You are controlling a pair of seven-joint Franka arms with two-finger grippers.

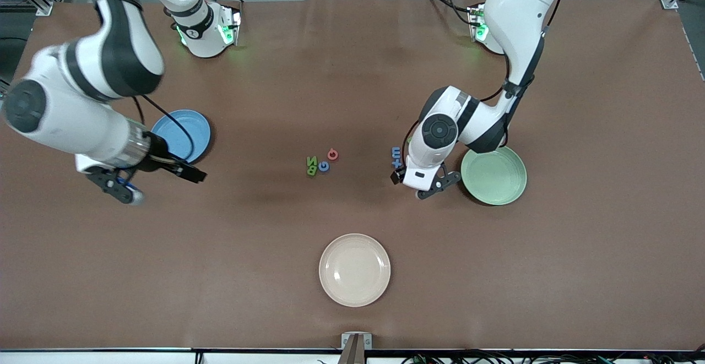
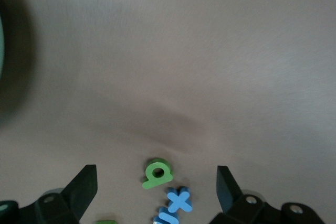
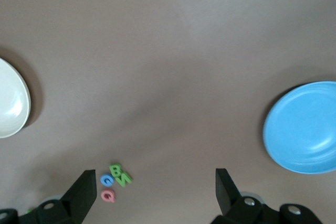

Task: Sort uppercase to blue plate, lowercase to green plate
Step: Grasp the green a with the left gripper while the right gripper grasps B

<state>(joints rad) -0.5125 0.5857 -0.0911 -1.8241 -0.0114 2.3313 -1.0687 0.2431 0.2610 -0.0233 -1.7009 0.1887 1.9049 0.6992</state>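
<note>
Three plates sit on the brown table [image 1: 352,66]. Nearest the front camera lies the cream plate [image 1: 354,270], bare. Farther back, toward the left arm's end, the green plate [image 1: 494,175] lies bare too, and the left gripper [image 1: 427,186] hangs just beside it with its jaws spread wide and holding nothing. In the left wrist view the green q-shaped letter [image 2: 156,173] and the blue cross letter [image 2: 179,200] lie on the table between its fingers; the blue m letter [image 1: 396,151] lies right by them. Near mid-table the green B [image 1: 311,170], green N [image 1: 311,161], blue Q [image 1: 323,166] and pink Q [image 1: 332,155] cluster together. Toward the right arm's end, the right gripper [image 1: 122,188] hovers over bare table, jaws wide and holding nothing. The blue plate [image 1: 181,135] lies bare, farthest back.
</note>
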